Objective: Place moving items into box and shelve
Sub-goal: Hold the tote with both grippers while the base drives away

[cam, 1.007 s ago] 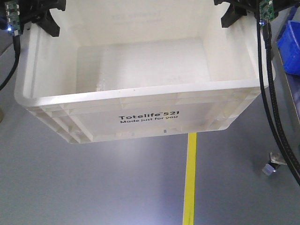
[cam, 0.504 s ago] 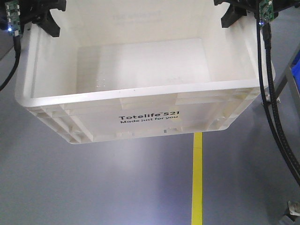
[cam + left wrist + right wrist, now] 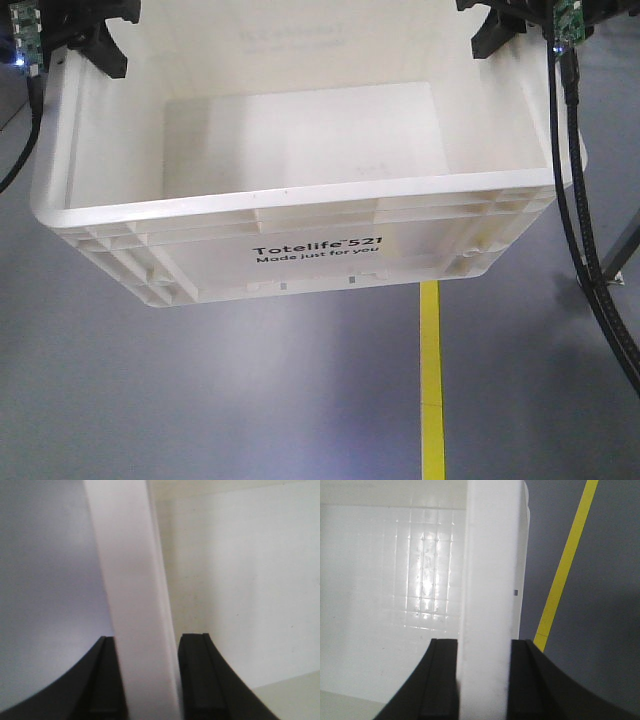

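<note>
— Where's the box (image 3: 300,200) just now?

— Held up clear of the grey floor (image 3: 200,400), between the two arms. The left gripper (image 3: 148,647) is pinched narrow onto the left side wall, and the right gripper (image 3: 484,650) grips the right wall the same way.

— Toys inside?

— None on the part of the bottom I can see.

— What makes this carry go well?

— Level and in step, I'd say. Each grip bites only a thin wall, so any twist or uneven pace could let it slip.
</note>
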Motion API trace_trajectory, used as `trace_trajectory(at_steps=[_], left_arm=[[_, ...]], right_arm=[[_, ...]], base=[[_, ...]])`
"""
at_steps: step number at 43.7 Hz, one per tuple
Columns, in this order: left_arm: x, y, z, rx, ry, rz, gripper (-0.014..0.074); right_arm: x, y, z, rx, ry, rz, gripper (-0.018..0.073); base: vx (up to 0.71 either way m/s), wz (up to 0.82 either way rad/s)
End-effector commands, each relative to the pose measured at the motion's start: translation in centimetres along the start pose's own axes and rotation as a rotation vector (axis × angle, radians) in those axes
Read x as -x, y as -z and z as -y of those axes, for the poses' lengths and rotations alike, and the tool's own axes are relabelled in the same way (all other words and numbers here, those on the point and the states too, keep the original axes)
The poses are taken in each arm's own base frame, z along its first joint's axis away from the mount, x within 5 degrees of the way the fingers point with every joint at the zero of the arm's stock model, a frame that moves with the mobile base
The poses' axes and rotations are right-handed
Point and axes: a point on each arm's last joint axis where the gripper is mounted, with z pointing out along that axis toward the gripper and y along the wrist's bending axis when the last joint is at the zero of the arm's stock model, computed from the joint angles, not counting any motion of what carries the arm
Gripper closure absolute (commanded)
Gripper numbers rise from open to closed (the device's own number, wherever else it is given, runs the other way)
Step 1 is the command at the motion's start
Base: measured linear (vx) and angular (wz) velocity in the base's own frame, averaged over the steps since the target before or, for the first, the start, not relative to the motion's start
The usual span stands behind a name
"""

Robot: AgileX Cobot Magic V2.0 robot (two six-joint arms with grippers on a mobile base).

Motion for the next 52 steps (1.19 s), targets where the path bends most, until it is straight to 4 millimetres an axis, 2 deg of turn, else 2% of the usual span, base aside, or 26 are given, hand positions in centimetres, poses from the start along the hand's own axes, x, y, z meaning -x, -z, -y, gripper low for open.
trace_trajectory(at_steps=[1,52], left_arm=[[0.69,2.98,0.66,-0.042,-0.013,0.158,0.0603],[0.70,2.98,0.66,-0.042,-0.013,0.159,0.0603]], right_arm=[[-0.03,5.31,-3.09,0.229,0.042,0.140,0.0562],[-0.03,5.31,-3.09,0.229,0.042,0.140,0.0562]], base=[[0.50,-0.09],[0.52,-0.12]])
